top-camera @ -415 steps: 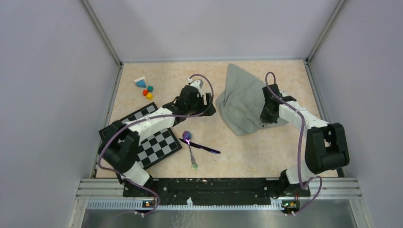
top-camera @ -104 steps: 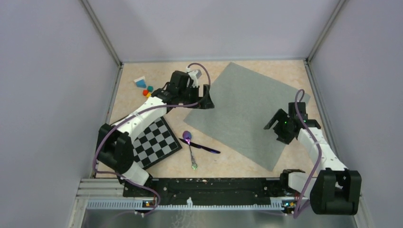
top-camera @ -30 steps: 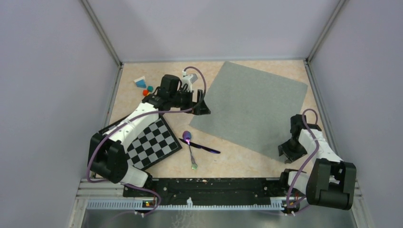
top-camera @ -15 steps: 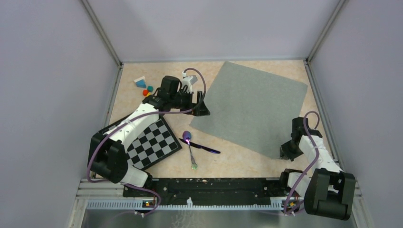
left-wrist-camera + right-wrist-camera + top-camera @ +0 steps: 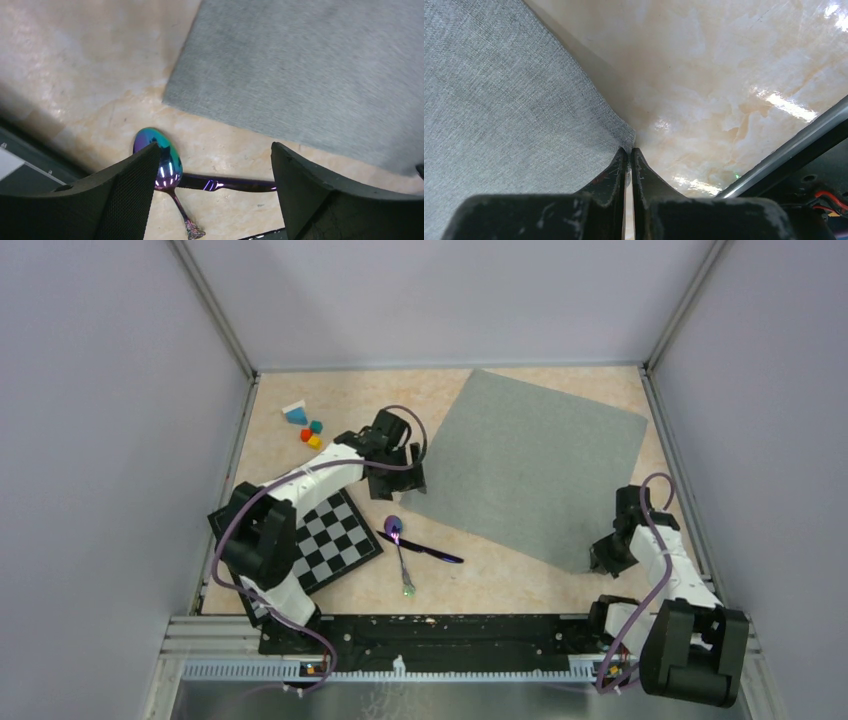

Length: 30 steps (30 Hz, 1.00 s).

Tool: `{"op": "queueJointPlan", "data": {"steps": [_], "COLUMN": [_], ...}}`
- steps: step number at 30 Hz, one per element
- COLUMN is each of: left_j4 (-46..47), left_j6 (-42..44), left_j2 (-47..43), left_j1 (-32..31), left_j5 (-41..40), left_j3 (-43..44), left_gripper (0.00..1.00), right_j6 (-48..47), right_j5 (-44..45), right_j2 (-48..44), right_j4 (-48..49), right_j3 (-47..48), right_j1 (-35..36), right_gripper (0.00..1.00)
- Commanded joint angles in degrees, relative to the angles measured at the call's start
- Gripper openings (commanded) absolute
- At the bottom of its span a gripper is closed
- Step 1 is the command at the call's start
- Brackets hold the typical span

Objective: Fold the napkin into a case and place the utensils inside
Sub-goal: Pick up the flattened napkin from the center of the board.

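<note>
At right the napkin (image 5: pixel 535 465) lies flat — right gripper (image 5: pixel 628 151) apparently pinching its corner, left gripper (image 5: pixel 215 150) released.

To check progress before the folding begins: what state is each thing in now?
napkin, spread flat, unfolded, near corner pinched
spoon, lying on table, crossing the stick piece
stick piece, lying on table
left gripper, open, empty
right gripper, shut on napkin corner

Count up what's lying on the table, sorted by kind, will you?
Napkin: 1
Utensils: 2 (spoon, dark stick)
Checkered board: 1
Small coloured blocks: 4
Total: 8
</note>
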Motion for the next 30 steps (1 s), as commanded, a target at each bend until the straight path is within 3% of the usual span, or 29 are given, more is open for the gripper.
{"op": "queueJointPlan", "data": {"steps": [1, 7, 10, 16, 30], "left_j4": [-10.6, -18.5, -23.7, -25.1, -19.0], "left_j6": [-15.3, -21.2, -23.7, -23.0, -21.8], "left_j2": [2.8, 11.4, 15.0, 19.0, 22.6], "left_j1": [-2.6, -6.3, -7.2, -7.3, -5.9], "left_j5": [-15.6, -22.7, -26.4, -27.5, -24.3], "left_j3": [5.8, 14.5, 18.7, 21.6, 18.1], "left_gripper": [0.82, 0.64, 0.64, 0.60, 0.62], "right_j6": [0.3, -1.7, -2.3, -2.6, -2.8], "right_j5": [0.9, -0.4, -0.9, -1.5, -1.9], "right_j2": [-1.8, -4.5, -6.3, -7.1, -7.2], "right_j4": [-0.6, 1.1, 2.0, 2.4, 2.4], "right_j3": [2.2, 0.7, 0.3, 0.1, -0.3], "right_j1": [-0.3, -0.3, -0.3, -0.3, -0.3], "right_gripper": [0.00, 0.00, 0.00, 0.00, 0.00]}}
